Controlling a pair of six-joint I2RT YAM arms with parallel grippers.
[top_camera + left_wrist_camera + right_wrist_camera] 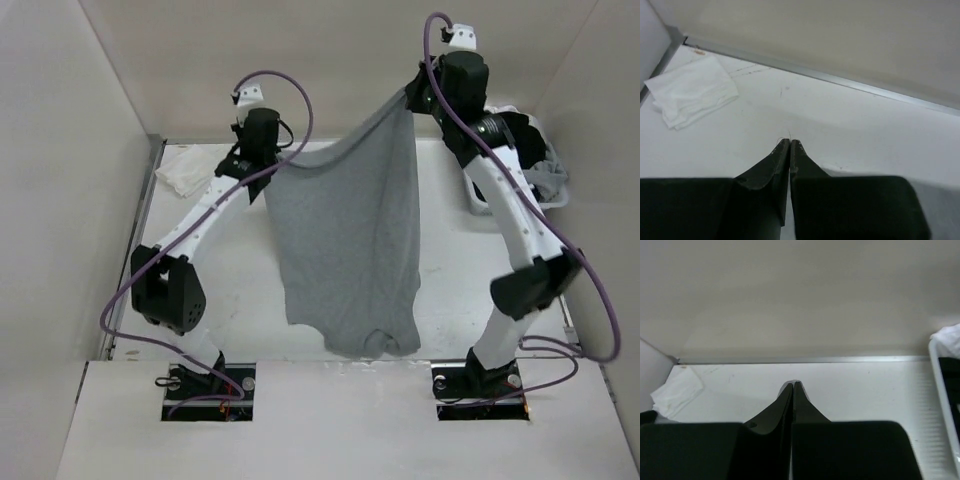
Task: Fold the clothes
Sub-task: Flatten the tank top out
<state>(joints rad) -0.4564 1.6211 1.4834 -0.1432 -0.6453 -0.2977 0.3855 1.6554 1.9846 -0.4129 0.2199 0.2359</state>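
Light heather-grey sleeveless knit tank top (345,240) hangs in the air above the white counter (450,290), spread between both arms. Left pincer (270,160) is clamped on its upper left corner. Right pincer (410,98) is clamped on the upper right corner, which sits higher. Both wrist views show the fingers pressed together. Cannot tell if the lower edge touches the counter. Crumpled small white cloth (185,172) lies far left on the counter. White basket (940,390) with black and white garments sits far right.
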